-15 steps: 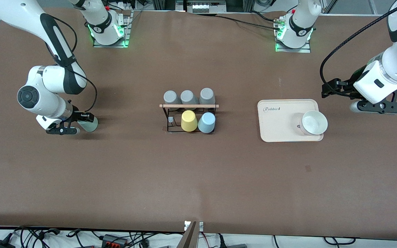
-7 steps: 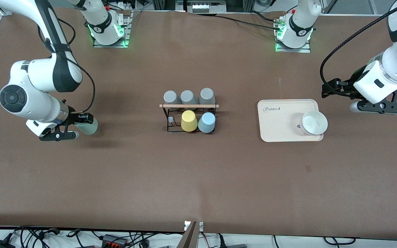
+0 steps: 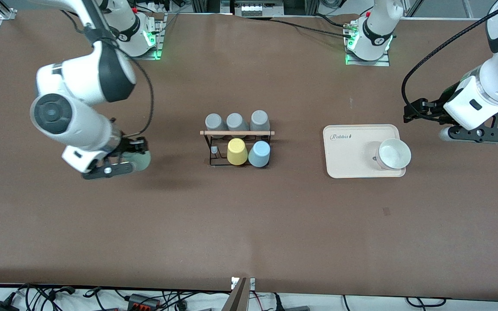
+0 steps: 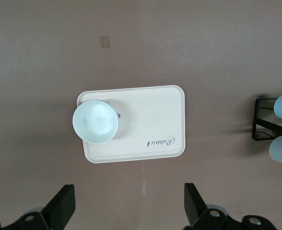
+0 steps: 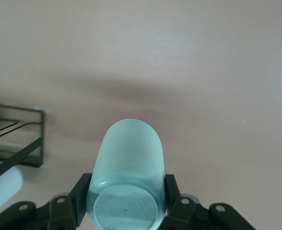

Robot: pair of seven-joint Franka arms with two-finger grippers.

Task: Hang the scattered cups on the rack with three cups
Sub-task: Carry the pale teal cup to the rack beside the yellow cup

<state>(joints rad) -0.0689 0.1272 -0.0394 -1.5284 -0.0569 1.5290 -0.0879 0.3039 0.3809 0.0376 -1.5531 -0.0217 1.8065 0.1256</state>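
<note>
A pale mint green cup (image 3: pixel 142 160) lies sideways in my right gripper (image 3: pixel 133 158), which is shut on it above bare table between the right arm's end and the rack (image 3: pixel 237 133). In the right wrist view the cup (image 5: pixel 129 163) fills the gap between the fingers (image 5: pixel 81 192), its base toward the camera. A light blue cup (image 3: pixel 259 153) hangs mouth-down on the black wire rack, beside a yellow cup (image 3: pixel 237 151). My left gripper (image 3: pixel 417 113) waits open and empty over the table by the tray; its fingers (image 4: pixel 64 207) stand wide apart.
Three grey cups (image 3: pixel 236 122) sit on the rack's row farther from the front camera. A cream tray (image 3: pixel 348 166) toward the left arm's end carries a white bowl-like cup (image 3: pixel 394 153). The rack's corner (image 5: pixel 17 139) shows in the right wrist view.
My right arm has risen and carried the mint green cup toward the rack. The left arm has not moved.
</note>
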